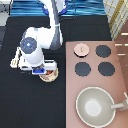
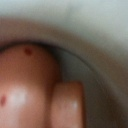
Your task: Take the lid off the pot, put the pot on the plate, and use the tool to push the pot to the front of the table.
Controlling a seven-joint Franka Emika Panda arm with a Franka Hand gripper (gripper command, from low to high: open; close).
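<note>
Over plate (image 1: 54,76) rim, tool (image 1: 39,71) above pot (image 1: 48,74).

The pincer (image 1: 42,71) hides most of the pot (image 1: 49,76) and plate (image 1: 56,77); we see the pot blurred up close.

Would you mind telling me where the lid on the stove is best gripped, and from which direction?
Probably by its small centre knob, from straight above: the lid lies flat on the stove panel, so its rim offers little. The gripper is away over the pot.
</note>
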